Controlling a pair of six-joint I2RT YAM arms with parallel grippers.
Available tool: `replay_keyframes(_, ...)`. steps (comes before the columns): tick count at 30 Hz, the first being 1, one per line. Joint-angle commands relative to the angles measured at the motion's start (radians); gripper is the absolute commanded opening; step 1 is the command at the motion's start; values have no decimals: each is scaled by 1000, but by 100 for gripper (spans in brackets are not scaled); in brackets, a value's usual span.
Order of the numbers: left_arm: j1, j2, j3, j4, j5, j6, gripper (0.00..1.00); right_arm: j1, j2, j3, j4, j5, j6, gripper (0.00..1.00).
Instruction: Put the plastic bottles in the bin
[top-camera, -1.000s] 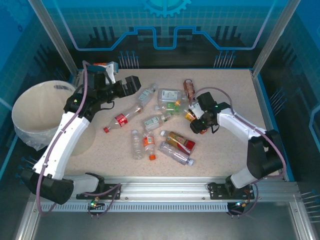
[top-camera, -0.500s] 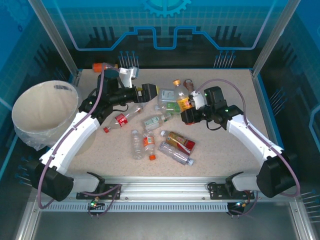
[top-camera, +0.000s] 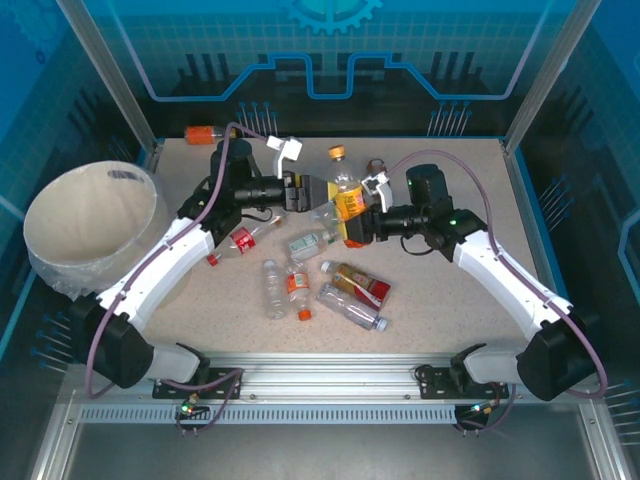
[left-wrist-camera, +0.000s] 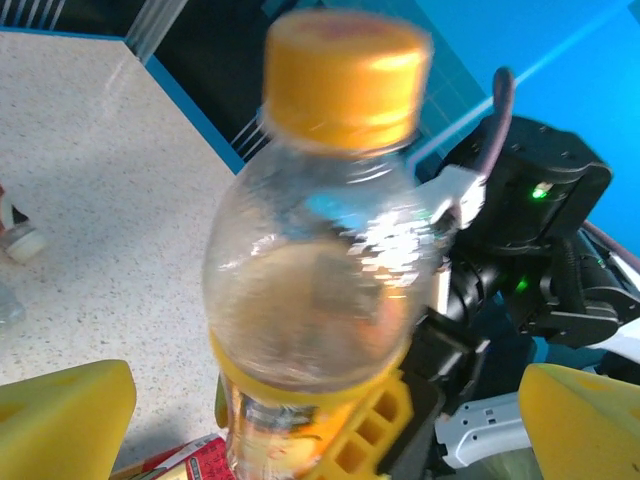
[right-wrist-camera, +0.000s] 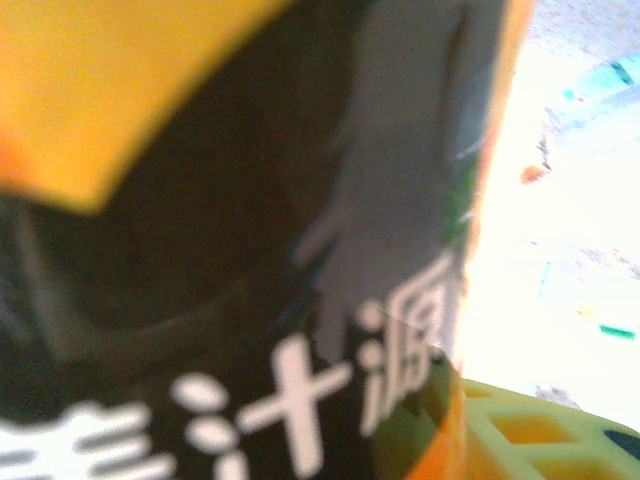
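A clear plastic bottle with an orange cap and orange label (top-camera: 345, 195) stands upright in the air above the table's middle, and my right gripper (top-camera: 361, 216) is shut on its lower body. My left gripper (top-camera: 317, 192) faces it from the left, open, fingers just short of the bottle. In the left wrist view the bottle (left-wrist-camera: 335, 220) rises between my yellow fingers (left-wrist-camera: 62, 418), with the left gripper (left-wrist-camera: 320, 405) wide open. In the right wrist view the dark label (right-wrist-camera: 250, 330) sits close against the camera, the right gripper (right-wrist-camera: 330, 410) closed on it. The bin (top-camera: 52, 212) stands at far left.
Several bottles lie on the table: red-labelled (top-camera: 240, 240), green-labelled (top-camera: 307, 243), clear (top-camera: 272, 288), orange-labelled (top-camera: 298, 288), red-and-yellow (top-camera: 358, 282), blue-capped (top-camera: 350, 307). An orange one (top-camera: 203, 133) lies at the back left. A brown one (top-camera: 377, 170) lies behind the grippers.
My right arm lifted the orange-capped bottle off the table and carried it left. My left arm swung right from near the bin to meet it, staying open.
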Motion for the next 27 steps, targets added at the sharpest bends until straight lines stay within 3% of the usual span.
replay_keyframes(1,-21,19,37,67,40,-7,99,27,2,53,47,-102,29,48)
replay_keyframes(3,-37,33,48,70,7,1,99,43,14,70,49,-115,39,49)
replay_keyframes(8,-74,47,29,211,48,-28,95,77,50,98,57,-102,81,50)
replay_keyframes(16,-79,43,7,248,36,-29,63,98,67,96,98,-107,119,54)
replay_keyframes(22,-79,16,-31,263,-58,-18,55,97,47,94,91,-72,104,75)
replay_keyframes(27,-79,3,-47,258,-118,-5,53,93,22,66,79,6,78,85)
